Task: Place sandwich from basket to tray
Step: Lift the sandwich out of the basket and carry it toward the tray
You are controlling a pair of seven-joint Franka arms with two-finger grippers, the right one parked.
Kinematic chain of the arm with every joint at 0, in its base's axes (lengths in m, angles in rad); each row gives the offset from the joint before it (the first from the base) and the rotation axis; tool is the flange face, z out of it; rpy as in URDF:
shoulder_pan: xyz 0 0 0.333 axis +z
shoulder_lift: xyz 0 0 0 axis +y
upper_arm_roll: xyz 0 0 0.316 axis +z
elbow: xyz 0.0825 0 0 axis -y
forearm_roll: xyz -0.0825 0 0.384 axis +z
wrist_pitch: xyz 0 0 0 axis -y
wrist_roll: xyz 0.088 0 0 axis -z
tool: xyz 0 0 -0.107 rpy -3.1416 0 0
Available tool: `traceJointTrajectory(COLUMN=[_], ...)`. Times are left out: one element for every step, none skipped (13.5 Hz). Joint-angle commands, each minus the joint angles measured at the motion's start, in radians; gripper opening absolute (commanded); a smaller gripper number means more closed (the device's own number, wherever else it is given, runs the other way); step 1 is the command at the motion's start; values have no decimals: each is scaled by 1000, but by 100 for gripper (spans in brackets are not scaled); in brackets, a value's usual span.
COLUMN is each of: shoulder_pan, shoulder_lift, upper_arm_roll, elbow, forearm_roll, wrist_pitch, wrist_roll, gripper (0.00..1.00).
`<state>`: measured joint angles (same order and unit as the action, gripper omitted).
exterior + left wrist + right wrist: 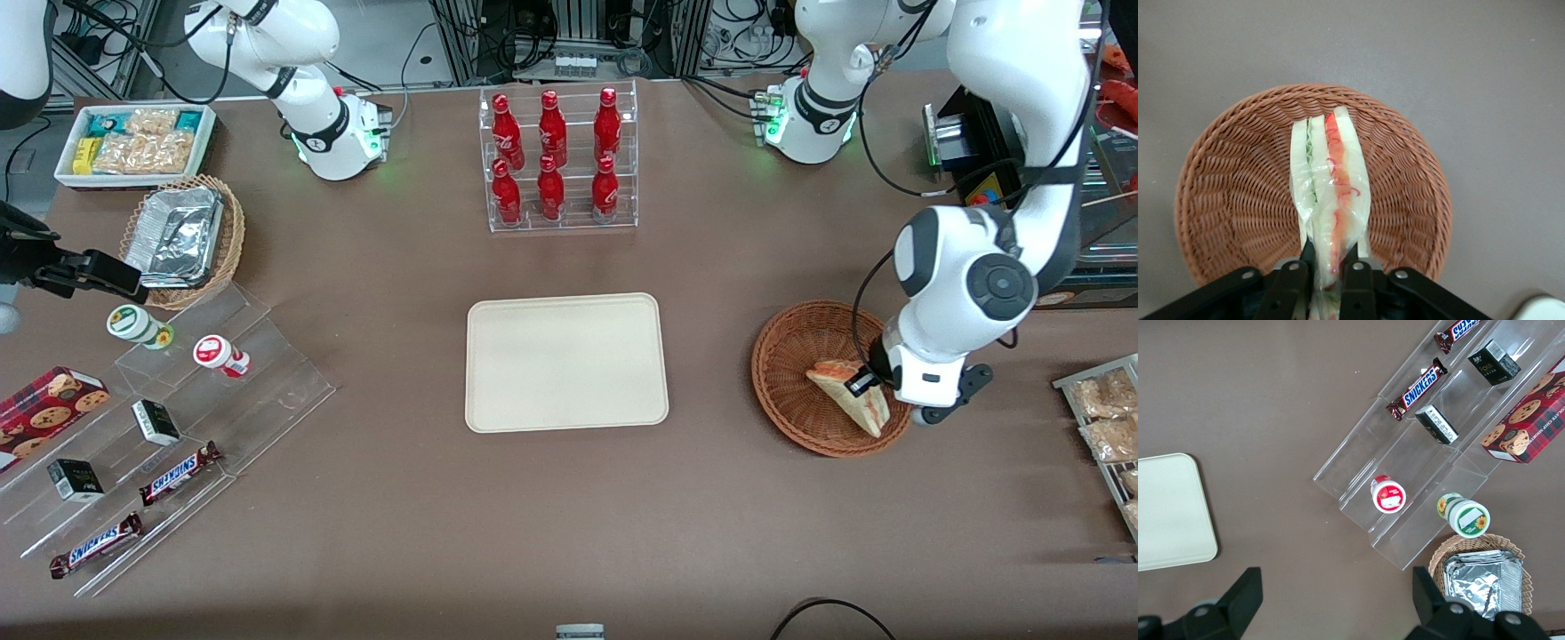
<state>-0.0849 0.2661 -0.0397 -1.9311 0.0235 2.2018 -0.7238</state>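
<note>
Clear-wrapped triangular sandwich wedge point(1333, 193) with red-orange and green filling, pinched at one end by the left gripper point(1329, 270), over the round reddish-brown wicker basket point(787, 373). Grasp apparently made; carry to the bare cream rectangular tray point(565, 363) and release left.

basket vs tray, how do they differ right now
The basket is round, reddish-brown woven wicker with sloping walls; the tray is a flat, cream, smooth rectangle with rounded corners. The basket holds the sandwich, which the pincer grips over it with both fingers pressed on the wrap; the tray holds nothing. The basket lies toward the working arm's end of the table, the tray at the middle. Both are shallow, open-topped and rest on the brown table.
</note>
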Motion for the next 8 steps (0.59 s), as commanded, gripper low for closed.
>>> traceJointTrajectory(shoulder_pan=[-16, -16, -18, -25, -47, -79, -123, -156], shoulder_lift=[-15, -7, 1, 10, 25, 37, 53, 62], upper_arm_roll=[-44, -78, -110, -141, -159, -167, -167, -169], elbow=[110, 156, 188, 216, 237, 256, 277, 287], forearm_roll=[15, 15, 13, 15, 15, 15, 15, 15], wrist_pitch=[-144, -187, -210, -215, -220, -220, -220, -218], wrist_roll=[-2, -3, -2, -5, -3, -3, -3, -3], gripper=[0, 0, 0, 0, 0, 0, 0, 0])
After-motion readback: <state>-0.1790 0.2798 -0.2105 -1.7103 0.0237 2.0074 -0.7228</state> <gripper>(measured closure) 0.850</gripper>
